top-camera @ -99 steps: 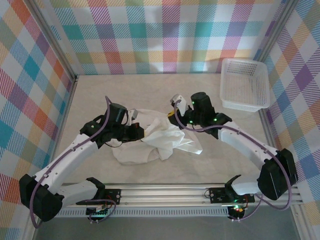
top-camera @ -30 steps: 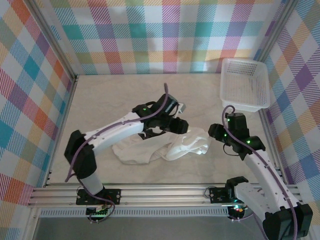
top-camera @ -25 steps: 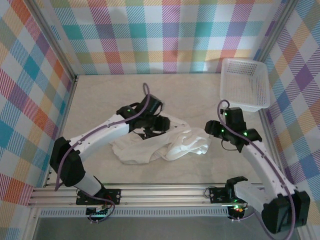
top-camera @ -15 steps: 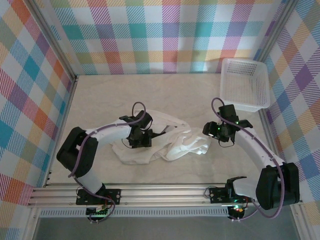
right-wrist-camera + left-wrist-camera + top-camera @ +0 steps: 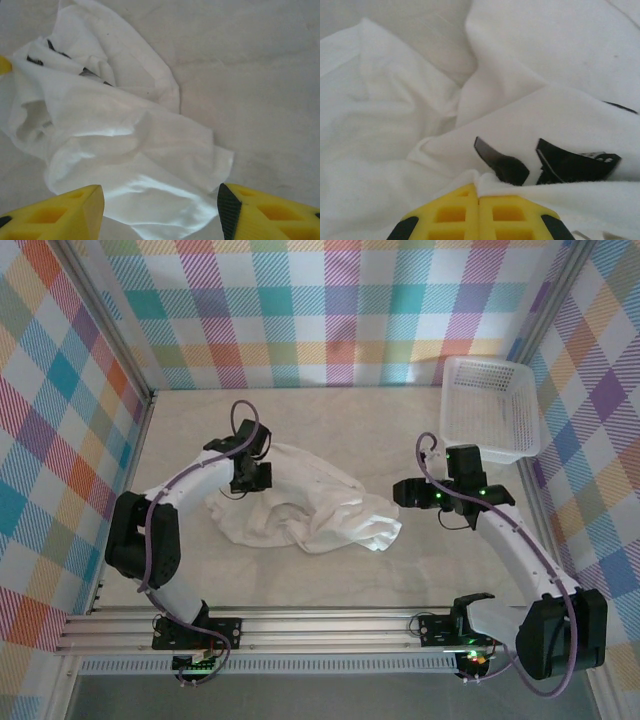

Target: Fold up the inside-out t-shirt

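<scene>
Left gripper (image 5: 479,192) pinches a fold of the inside-out t-shirt (image 5: 320,515); right gripper (image 5: 160,196) hangs spread nearby — a pull could slip that thin pinch.

In the top view the light is bright and even and seems to come from above. The table (image 5: 400,430) shows no glare, and only soft, short shadows lie beside the t-shirt (image 5: 310,515) and under the basket (image 5: 482,453). This view is sharp across the whole frame.

In the left wrist view the cloth is very near, pale and low in contrast, with its folds a little soft. The left pincer (image 5: 479,186) at the lower edge is slightly blurred.

In the right wrist view one fold shines almost pure white, and the right pincer (image 5: 159,197) is out of focus.
</scene>
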